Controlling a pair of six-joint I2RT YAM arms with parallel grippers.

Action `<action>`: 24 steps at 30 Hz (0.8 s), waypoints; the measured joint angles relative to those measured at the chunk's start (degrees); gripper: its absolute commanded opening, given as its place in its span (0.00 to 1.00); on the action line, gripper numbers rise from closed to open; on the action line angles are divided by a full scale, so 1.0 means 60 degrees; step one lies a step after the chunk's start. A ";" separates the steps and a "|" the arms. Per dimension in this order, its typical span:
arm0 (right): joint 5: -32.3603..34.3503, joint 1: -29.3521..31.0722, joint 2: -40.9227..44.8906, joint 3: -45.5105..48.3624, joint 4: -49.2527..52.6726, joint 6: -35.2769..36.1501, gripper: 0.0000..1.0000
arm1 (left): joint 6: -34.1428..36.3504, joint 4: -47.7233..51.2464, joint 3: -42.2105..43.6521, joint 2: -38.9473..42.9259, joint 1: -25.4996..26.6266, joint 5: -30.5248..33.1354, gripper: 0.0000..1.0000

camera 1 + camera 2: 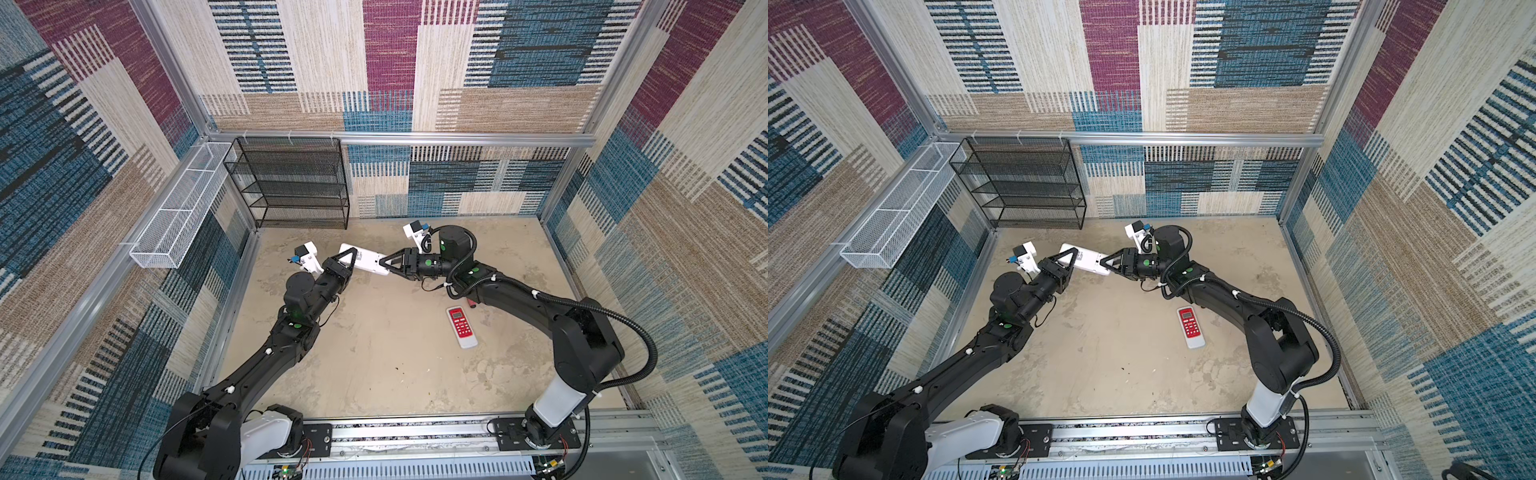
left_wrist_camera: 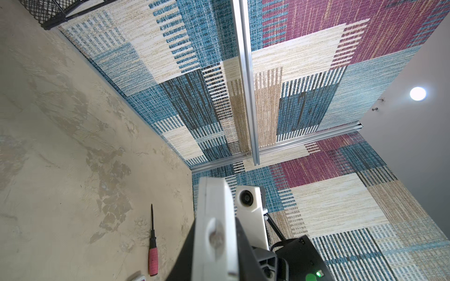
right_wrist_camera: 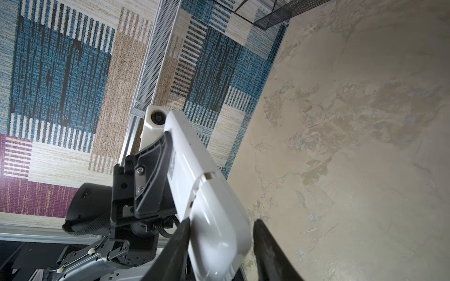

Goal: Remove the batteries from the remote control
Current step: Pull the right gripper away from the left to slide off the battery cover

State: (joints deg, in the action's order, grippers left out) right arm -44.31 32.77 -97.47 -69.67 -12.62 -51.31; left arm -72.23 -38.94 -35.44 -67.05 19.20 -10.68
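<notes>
I'm holding the white remote [image 1: 366, 260] off the desk [image 1: 374, 374], just in front of the black mesh rack [image 1: 291, 183]. My left fingers [image 3: 151, 175] are clamped on its rack-side end to steady it. My right fingers [image 3: 267, 248] straddle the battery cover [image 3: 219, 219] end, spread, one standing clear of it. No batteries show; I judge they sit inside, under that closed cover.

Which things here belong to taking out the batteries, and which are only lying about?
For the job: white remote, clamped by the left gripper, with the right gripper open around its other end; red remote, likely also. No batteries visible.
Lying about: screwdriver, black mesh shelf, white wire basket.
</notes>
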 measured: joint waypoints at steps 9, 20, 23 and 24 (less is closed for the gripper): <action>0.0000 -0.0018 0.0011 -0.0007 0.0044 -0.0084 0.24 | 0.0033 0.0018 0.0051 -0.0051 -0.0011 0.0157 0.00; 0.0069 -0.0018 0.0015 -0.0076 0.0259 -0.0149 0.21 | 0.0033 -0.0022 0.0091 -0.0044 -0.0011 0.0244 0.00; 0.0069 -0.0018 0.0015 -0.0076 0.0331 -0.0153 0.22 | 0.0029 -0.0025 0.0124 -0.0044 -0.0011 0.0240 0.00; 0.0069 -0.0018 0.0015 -0.0076 0.0335 -0.0153 0.22 | 0.0029 -0.0029 0.0127 -0.0044 -0.0011 0.0240 0.00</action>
State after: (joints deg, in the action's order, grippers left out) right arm -43.90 32.67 -97.38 -70.13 -10.61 -52.23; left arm -72.05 -39.11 -34.68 -67.31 19.14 -9.23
